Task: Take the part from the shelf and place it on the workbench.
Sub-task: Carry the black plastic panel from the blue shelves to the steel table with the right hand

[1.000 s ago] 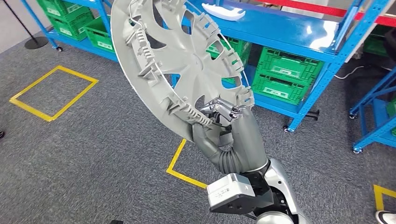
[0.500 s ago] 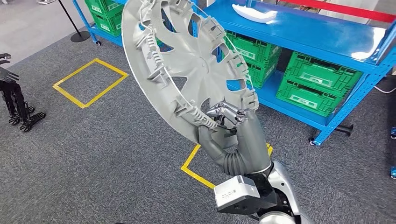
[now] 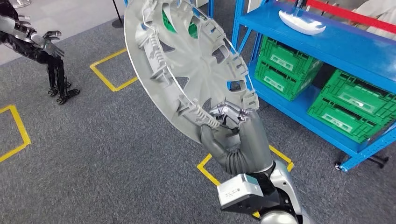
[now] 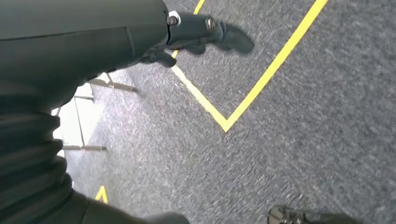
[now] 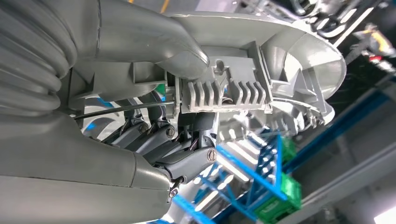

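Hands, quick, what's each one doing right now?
Right hand: grips the rim of the large grey plastic wheel cover, raised and tilted.
Left hand: hangs over the grey carpet, dark fingers showing; open or closed cannot be told.

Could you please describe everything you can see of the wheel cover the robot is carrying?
The wheel cover is a large round disc of matte silver-grey plastic, seen from its back side: ribbed clips and tabs line the rim, a thin wire ring runs through them, and spoke-shaped openings radiate from the centre. It is held up in the air, tilted on edge, above the grey carpet. The right robot hand grips its lower rim, thumb on one face and fingers on the other. Nothing else touches it.
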Robot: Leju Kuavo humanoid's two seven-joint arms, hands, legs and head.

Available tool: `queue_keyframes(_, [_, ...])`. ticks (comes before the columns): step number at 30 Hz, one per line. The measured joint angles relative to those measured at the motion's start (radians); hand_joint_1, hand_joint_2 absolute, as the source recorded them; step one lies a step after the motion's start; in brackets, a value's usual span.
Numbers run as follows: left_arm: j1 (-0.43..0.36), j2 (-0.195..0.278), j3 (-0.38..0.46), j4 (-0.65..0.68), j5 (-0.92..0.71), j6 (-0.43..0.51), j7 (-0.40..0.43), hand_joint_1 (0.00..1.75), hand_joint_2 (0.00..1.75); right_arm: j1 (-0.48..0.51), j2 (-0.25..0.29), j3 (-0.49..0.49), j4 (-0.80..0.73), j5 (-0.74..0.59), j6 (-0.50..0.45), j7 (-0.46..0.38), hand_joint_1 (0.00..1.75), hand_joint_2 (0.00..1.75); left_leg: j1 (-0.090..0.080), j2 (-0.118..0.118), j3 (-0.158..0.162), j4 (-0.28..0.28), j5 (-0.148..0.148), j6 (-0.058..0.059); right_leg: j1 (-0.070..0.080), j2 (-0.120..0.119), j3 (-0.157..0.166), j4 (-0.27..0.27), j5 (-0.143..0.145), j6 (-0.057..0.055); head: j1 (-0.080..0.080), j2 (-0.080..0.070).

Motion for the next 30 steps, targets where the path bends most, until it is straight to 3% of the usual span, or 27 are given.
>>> queue_keyframes(1, [-0.003,0.000,0.000,0.000,-0.001,0.000,0.000,0.00,1.75,0.001,-0.005,0.000,0.000,-0.001,-0.001,-0.001,1.75,1.75,0.001,-0.014,-0.002,-0.001,0.003,0.001,-0.002,0.032,-0.030,0.061,-0.030,0.004,0.001,0.000])
queue_keyframes(2, [-0.005,0.000,0.000,0.000,-0.002,0.000,0.000,0.00,1.75,0.001,-0.009,0.000,0.001,-0.002,-0.001,-0.001,1.75,1.75,0.002,-0.029,-0.005,0.002,0.003,0.002,-0.003,0.046,-0.062,0.125,-0.057,0.007,0.003,0.000])
queue_keyframes(3, [-0.006,-0.001,0.000,0.000,-0.002,0.000,0.000,0.00,1.75,0.002,-0.013,0.000,0.002,-0.002,-0.001,-0.001,1.75,1.75,0.004,-0.045,-0.008,0.007,0.003,0.001,-0.004,0.052,-0.088,0.172,-0.069,0.010,0.003,0.000])
queue_keyframes(4, [-0.006,-0.002,0.000,0.000,-0.003,0.000,0.000,0.00,1.75,0.003,-0.015,0.000,0.003,-0.003,-0.001,0.000,1.75,1.75,0.006,-0.061,-0.012,0.012,0.001,-0.001,-0.006,0.053,-0.097,0.184,-0.061,0.013,0.004,0.000])
queue_keyframes(5, [-0.005,-0.002,0.000,0.000,-0.003,0.000,0.000,0.00,1.75,0.003,-0.016,0.000,0.003,-0.003,-0.001,0.000,1.75,1.75,0.009,-0.076,-0.015,0.019,-0.001,-0.004,-0.009,0.055,-0.088,0.157,-0.036,0.017,0.004,0.000])
queue_keyframes(6, [-0.004,-0.002,0.000,0.000,-0.003,0.000,0.000,0.00,1.75,0.003,-0.017,-0.001,0.004,-0.003,-0.001,0.000,1.75,1.75,0.012,-0.092,-0.019,0.028,-0.004,-0.009,-0.013,0.062,-0.060,0.096,0.001,0.021,0.005,0.000])
queue_keyframes(8, [-0.004,-0.002,0.000,0.000,-0.003,0.000,0.000,0.00,1.75,0.003,-0.020,0.000,0.005,-0.003,-0.001,0.000,1.75,1.75,0.018,-0.122,-0.030,0.049,-0.013,-0.024,-0.020,0.099,-0.008,-0.014,0.045,0.026,0.008,0.000])
queue_keyframes(10, [-0.004,0.000,0.000,0.000,-0.004,0.000,0.000,0.00,1.75,0.004,-0.022,0.000,0.006,-0.004,-0.001,-0.001,1.75,1.75,0.019,-0.143,-0.043,0.060,-0.018,-0.039,-0.020,0.122,0.005,-0.047,0.046,0.017,0.011,0.000])
queue_keyframes(12, [-0.001,0.001,0.000,0.001,-0.006,0.000,0.002,0.00,1.75,0.004,-0.023,0.000,0.005,-0.004,-0.003,-0.001,1.75,1.75,0.020,-0.158,-0.051,0.057,-0.015,-0.049,-0.019,0.104,0.004,-0.050,0.048,-0.001,0.011,0.000])
queue_keyframes(13, [0.001,0.000,0.000,0.001,-0.006,0.000,0.002,0.00,1.75,0.004,-0.023,0.000,0.005,-0.005,-0.004,-0.001,1.75,1.75,0.020,-0.147,-0.055,0.060,-0.017,-0.054,-0.020,0.093,0.005,-0.051,0.049,-0.008,0.009,0.000])
queue_keyframes(14, [0.002,-0.001,0.000,0.001,-0.007,0.000,0.004,0.00,1.75,0.004,-0.023,0.000,0.005,-0.006,-0.006,-0.001,1.75,1.75,0.018,-0.121,-0.066,0.080,-0.028,-0.058,-0.021,0.082,0.007,-0.054,0.050,-0.015,0.006,0.000])
queue_keyframes(16, [-0.001,-0.002,0.000,0.001,-0.008,0.000,0.005,0.00,1.75,0.004,-0.024,0.000,0.005,-0.011,-0.010,-0.002,1.75,1.75,0.015,-0.052,-0.112,0.175,-0.076,-0.064,-0.020,0.059,0.010,-0.056,0.049,-0.024,-0.002,0.000])
queue_keyframes(17, [-0.004,-0.002,0.000,0.001,-0.008,0.000,0.006,0.00,1.75,0.003,-0.026,0.000,0.005,-0.016,-0.012,-0.003,1.75,1.75,0.016,-0.031,-0.147,0.242,-0.105,-0.066,-0.018,0.045,0.011,-0.056,0.048,-0.027,-0.004,0.000])
queue_keyframes(19, [-0.005,-0.003,0.000,0.001,-0.010,0.000,0.008,0.00,1.75,0.001,-0.029,0.000,0.007,-0.024,-0.013,-0.004,1.75,1.75,0.017,-0.018,-0.192,0.327,-0.129,-0.066,-0.014,0.020,0.012,-0.056,0.045,-0.029,-0.004,0.000])
queue_keyframes(20, [-0.005,-0.003,0.000,0.001,-0.010,0.000,0.009,0.00,1.75,0.000,-0.030,0.000,0.008,-0.027,-0.014,-0.003,1.75,1.75,0.017,-0.017,-0.192,0.324,-0.117,-0.064,-0.013,0.008,0.014,-0.056,0.043,-0.030,-0.004,0.000])
queue_keyframes(21, [-0.004,-0.003,0.000,0.001,-0.012,0.000,0.009,0.00,1.75,-0.001,-0.030,0.001,0.008,-0.026,-0.015,0.000,1.75,1.75,0.015,-0.012,-0.169,0.279,-0.088,-0.059,-0.011,-0.003,0.016,-0.056,0.041,-0.029,-0.004,0.000])
queue_keyframes(23, [-0.005,-0.002,0.000,0.000,-0.016,0.000,0.010,0.00,1.75,-0.004,-0.030,0.001,0.008,-0.019,-0.018,0.012,1.75,1.75,0.004,0.022,-0.096,0.141,-0.028,-0.041,-0.008,-0.025,0.023,-0.057,0.037,-0.026,-0.004,0.000])
queue_keyframes(25, [-0.007,-0.002,0.000,0.000,-0.020,-0.001,0.012,0.00,1.75,-0.006,-0.030,0.001,0.008,-0.008,-0.020,0.026,1.75,1.75,-0.008,0.050,-0.056,0.061,-0.005,-0.028,-0.007,-0.043,0.029,-0.061,0.032,-0.018,-0.004,0.000])
queue_keyframes(28, [-0.006,-0.002,0.000,0.000,-0.022,-0.003,0.018,0.00,1.75,-0.005,-0.029,0.003,0.007,0.004,-0.020,0.034,1.75,1.75,-0.009,0.028,-0.050,0.043,-0.001,-0.019,-0.008,-0.059,0.042,-0.070,0.029,-0.001,-0.003,0.000])
queue_keyframes(30, [-0.005,-0.002,0.000,0.000,-0.021,-0.003,0.018,0.00,1.75,-0.003,-0.028,0.004,0.005,0.009,-0.020,0.034,1.75,1.75,-0.001,0.008,-0.035,0.026,0.009,-0.010,-0.008,-0.023,0.038,-0.045,0.011,0.008,-0.002,0.000])
